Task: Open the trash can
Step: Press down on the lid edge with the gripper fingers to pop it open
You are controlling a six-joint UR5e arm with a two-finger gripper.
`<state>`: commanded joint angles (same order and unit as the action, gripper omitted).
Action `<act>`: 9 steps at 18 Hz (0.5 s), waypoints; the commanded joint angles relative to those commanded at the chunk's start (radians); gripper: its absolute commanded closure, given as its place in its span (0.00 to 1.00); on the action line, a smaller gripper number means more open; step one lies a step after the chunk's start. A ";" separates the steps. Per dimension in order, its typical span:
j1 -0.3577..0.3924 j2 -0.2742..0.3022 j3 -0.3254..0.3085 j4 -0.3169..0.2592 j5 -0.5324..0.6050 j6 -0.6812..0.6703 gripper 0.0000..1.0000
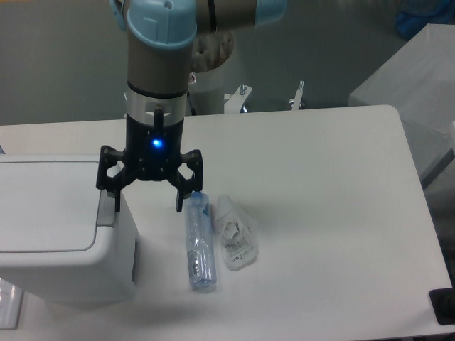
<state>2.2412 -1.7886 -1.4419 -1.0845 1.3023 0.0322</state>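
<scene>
the trash can you are after is sitting at the left edge of the table, a big boxy white bin with its flat lid lying closed and level. its grey push tab is showing on the lid's right edge, facing the middle of the table.

your gripper is hanging right at that edge with its two black fingers spread wide apart and gripping nothing. one fingertip is overlapping the grey tab in this view; you cannot tell whether it is touching. the other fingertip is pointing down just beside the neck of a clear plastic bottle. a blue light is glowing on the gripper body, and the arm is rising straight up above it.

the bottle is lying on its side just right of the bin, apart from it. a crumpled clear plastic wrapper is lying right beside the bottle on its far side.
</scene>
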 joint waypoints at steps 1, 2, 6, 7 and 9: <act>0.000 -0.003 0.000 0.000 0.000 -0.002 0.00; 0.000 -0.003 0.002 0.000 0.000 -0.009 0.00; -0.005 -0.005 0.000 -0.002 0.000 -0.032 0.00; -0.005 -0.006 0.000 -0.002 0.002 -0.032 0.00; -0.005 -0.006 -0.002 -0.002 0.002 -0.032 0.00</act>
<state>2.2365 -1.7948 -1.4435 -1.0861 1.3039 0.0000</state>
